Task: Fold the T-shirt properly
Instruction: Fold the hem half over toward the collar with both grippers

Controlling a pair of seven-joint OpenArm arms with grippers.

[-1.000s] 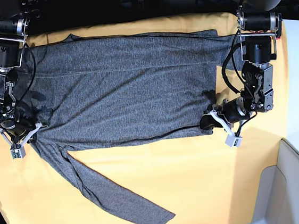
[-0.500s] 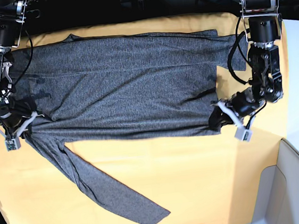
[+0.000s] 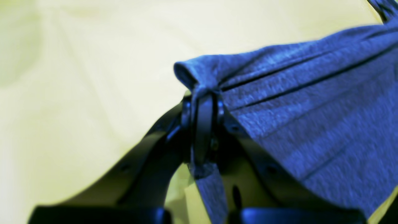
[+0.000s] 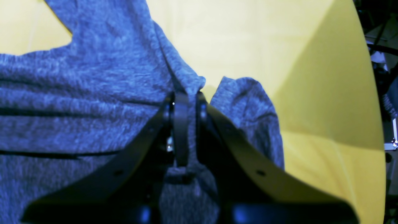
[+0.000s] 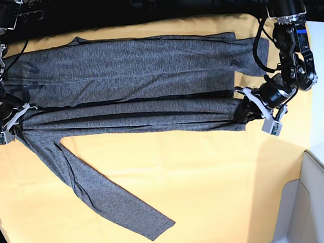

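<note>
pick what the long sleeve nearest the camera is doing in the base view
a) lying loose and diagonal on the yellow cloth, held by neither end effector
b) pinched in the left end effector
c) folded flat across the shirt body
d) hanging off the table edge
a: the sleeve trails diagonally over the yellow cloth with its cuff free, while both end effectors grip the shirt's lower edge further up.

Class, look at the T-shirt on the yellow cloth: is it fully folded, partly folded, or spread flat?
Partly folded. The T-shirt has its near edge lifted and doubled toward the far side by both grippers, while one long sleeve trails unfolded across the cloth.
</note>
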